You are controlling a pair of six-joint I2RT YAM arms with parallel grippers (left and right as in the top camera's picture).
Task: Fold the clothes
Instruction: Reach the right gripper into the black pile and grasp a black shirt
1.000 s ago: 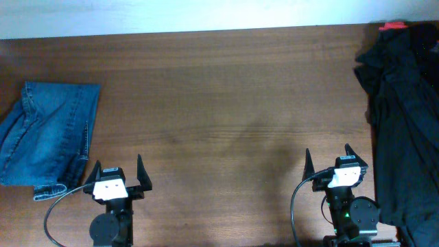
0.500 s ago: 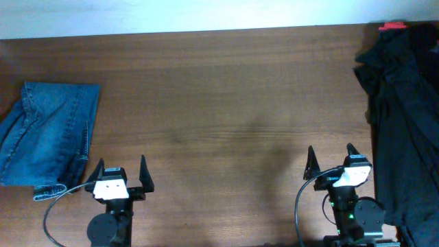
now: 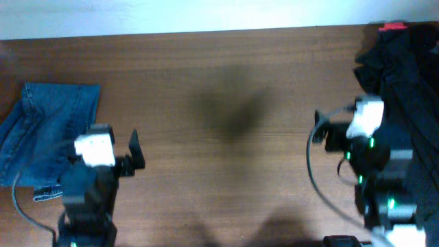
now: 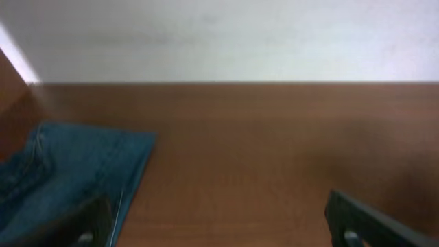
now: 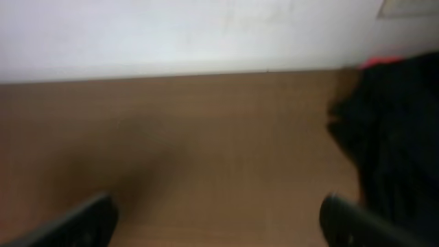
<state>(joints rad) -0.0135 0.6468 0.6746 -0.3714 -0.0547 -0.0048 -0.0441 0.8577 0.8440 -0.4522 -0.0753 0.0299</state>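
My left jaws stand spread wide. In the left wrist view one dark finger sits in the bottom left corner and the other in the bottom right. Both are cut off by the lower edge, with bare counter between them. My right jaws are spread as wide and hold nothing. Only the tips of each finger show, at the two lower corners of a soft, unfocused picture.

The black T-shirt lies bunched in a heap at the far right end of the counter. It runs off the right edge of the overhead view, so I cannot make out its full shape, its sleeves or any logo. From my right wrist the T-shirt is a dark mass ahead and to the right, also cut off. From above, my right arm overlaps the shirt's left border. The arm is smeared, so I cannot tell whether it touches the fabric. A small red thing peeks out at the heap's far corner, with too little showing to name it.

The blue jeans lie in a flat bundle at the left end, well apart from the shirt. My left arm, also blurred, covers their near right corner from above. A dim, soft-edged dark patch lies mid-counter.
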